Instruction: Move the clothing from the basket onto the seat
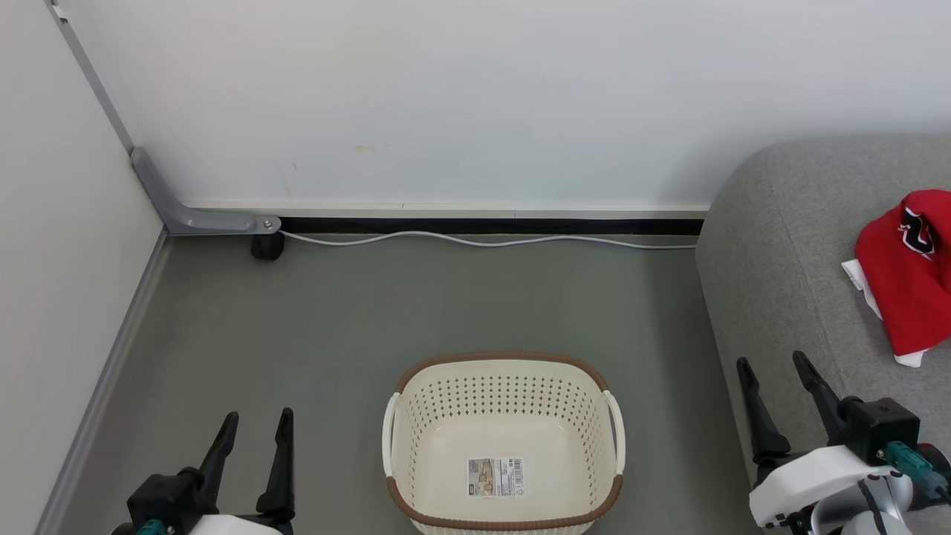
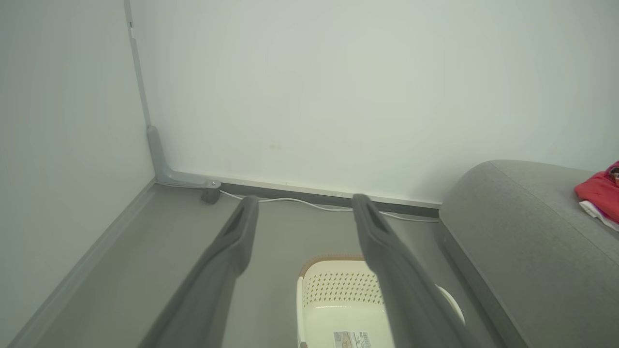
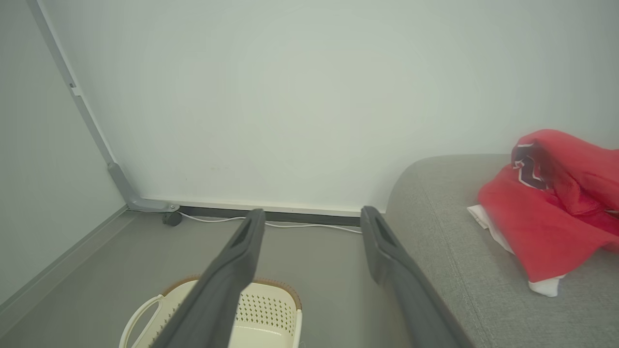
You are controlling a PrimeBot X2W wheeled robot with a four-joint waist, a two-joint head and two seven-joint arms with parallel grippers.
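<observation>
The clothing (image 1: 905, 297) lies bunched on the seat (image 1: 780, 253), beyond and to the right of the right gripper (image 1: 770, 359). The basket (image 1: 505, 397) stands on the floor (image 1: 334, 312) between the two grippers. Right gripper jaws: spread wide, gripping nothing, touching nothing. Left gripper (image 1: 258, 414) jaws: spread equally wide, gripping nothing, left of the basket.

My right gripper (image 3: 313, 212) stands open, holding nothing. Red clothing (image 3: 551, 222) lies on the grey seat (image 3: 435, 261) off to its right. The basket (image 3: 271, 305) sits below it, slightly left.
</observation>
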